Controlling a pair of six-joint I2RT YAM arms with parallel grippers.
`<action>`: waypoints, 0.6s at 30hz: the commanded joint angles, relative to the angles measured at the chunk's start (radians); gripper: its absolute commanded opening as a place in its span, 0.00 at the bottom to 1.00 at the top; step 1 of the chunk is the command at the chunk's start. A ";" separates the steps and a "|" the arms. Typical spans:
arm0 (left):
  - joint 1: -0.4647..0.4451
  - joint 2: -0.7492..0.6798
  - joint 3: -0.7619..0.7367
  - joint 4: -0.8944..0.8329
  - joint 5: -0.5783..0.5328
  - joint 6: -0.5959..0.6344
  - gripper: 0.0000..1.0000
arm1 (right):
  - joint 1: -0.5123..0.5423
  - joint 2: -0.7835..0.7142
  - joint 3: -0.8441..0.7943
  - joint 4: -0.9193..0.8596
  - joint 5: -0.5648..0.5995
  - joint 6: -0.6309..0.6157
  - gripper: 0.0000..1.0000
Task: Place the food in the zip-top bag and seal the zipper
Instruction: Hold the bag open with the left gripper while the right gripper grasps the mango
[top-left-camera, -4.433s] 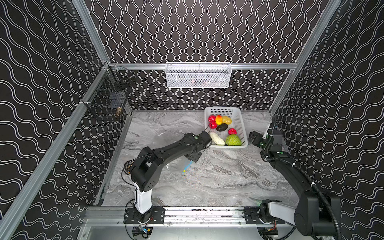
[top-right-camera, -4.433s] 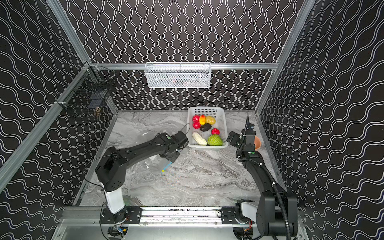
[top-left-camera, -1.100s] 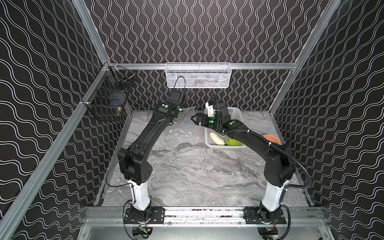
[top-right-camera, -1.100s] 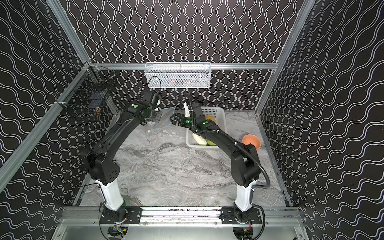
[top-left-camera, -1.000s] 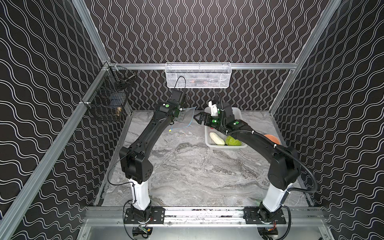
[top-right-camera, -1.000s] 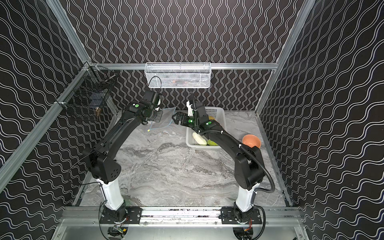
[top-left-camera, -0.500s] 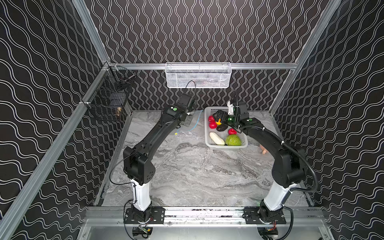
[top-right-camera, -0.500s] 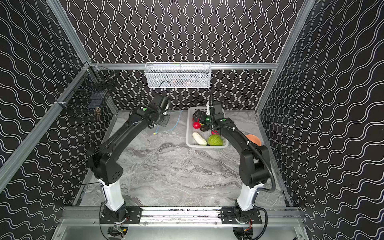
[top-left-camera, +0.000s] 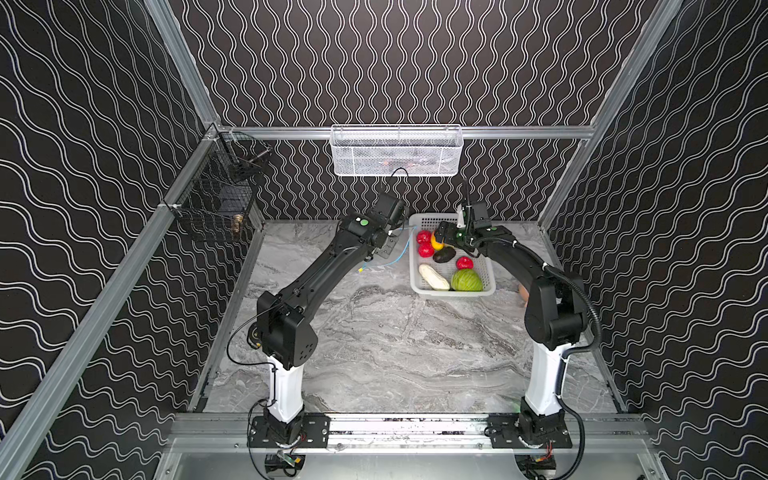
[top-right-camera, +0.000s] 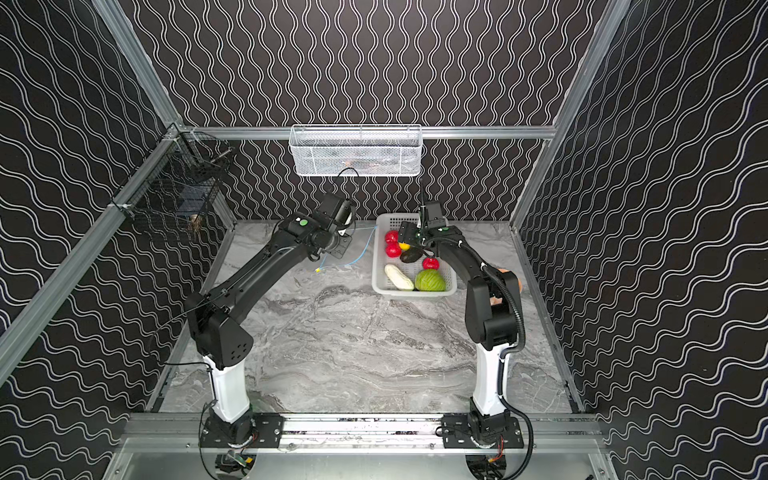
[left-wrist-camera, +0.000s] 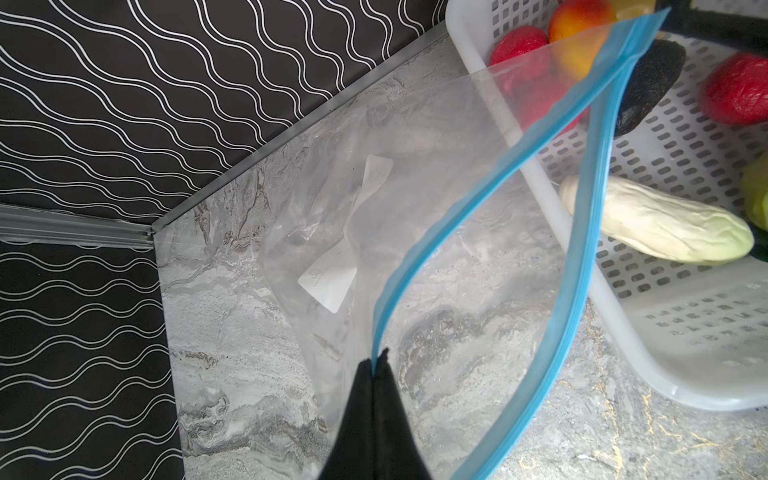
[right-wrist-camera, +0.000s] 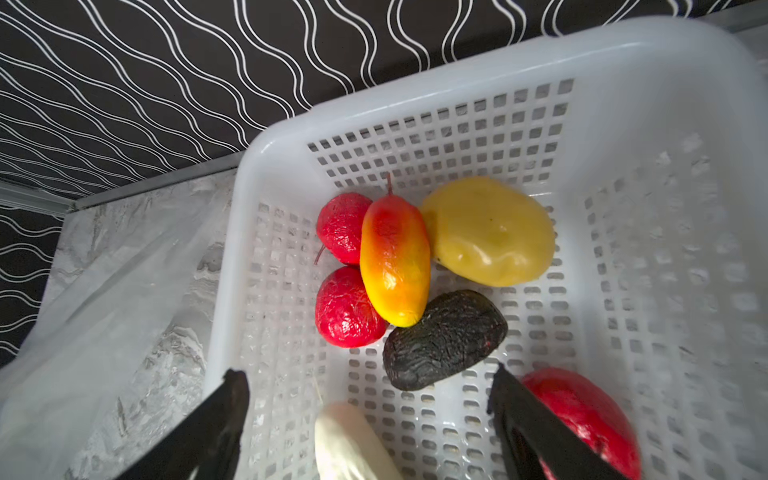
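Observation:
My left gripper (left-wrist-camera: 376, 361) is shut on the blue zipper (left-wrist-camera: 478, 199) of the clear zip-top bag (left-wrist-camera: 345, 257). It holds the bag's mouth open beside the white basket (left-wrist-camera: 623, 332). In both top views the zipper (top-left-camera: 401, 253) hangs from the left gripper (top-left-camera: 390, 248), its yellow slider (top-left-camera: 360, 270) low. My right gripper (right-wrist-camera: 368, 374) is open above the basket (right-wrist-camera: 457, 83), holding nothing. The food lies inside: yellow-orange fruit (right-wrist-camera: 395, 257), potato (right-wrist-camera: 490, 232), dark oval (right-wrist-camera: 444, 336), red pieces (right-wrist-camera: 345, 309), white vegetable (right-wrist-camera: 349, 440) and cabbage (top-left-camera: 466, 280).
An orange bowl (top-right-camera: 517, 282) shows partly behind the right arm. A white wire basket (top-left-camera: 397, 151) hangs on the back wall and a black wire cage (top-left-camera: 216, 203) on the left wall. The basket stands close to the back wall.
The right gripper has left the bag's mouth and moved right, over the basket. The left gripper has carried the bag right, up to the basket's side.

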 joint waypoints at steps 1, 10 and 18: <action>0.000 -0.022 -0.017 0.010 -0.009 -0.003 0.00 | -0.001 0.021 0.028 -0.007 -0.005 -0.016 0.87; 0.000 -0.042 -0.039 0.013 0.012 0.000 0.00 | -0.003 0.089 0.098 -0.025 -0.014 -0.022 0.76; 0.000 -0.048 -0.042 0.013 0.011 0.005 0.00 | -0.003 0.161 0.184 -0.052 -0.007 -0.023 0.70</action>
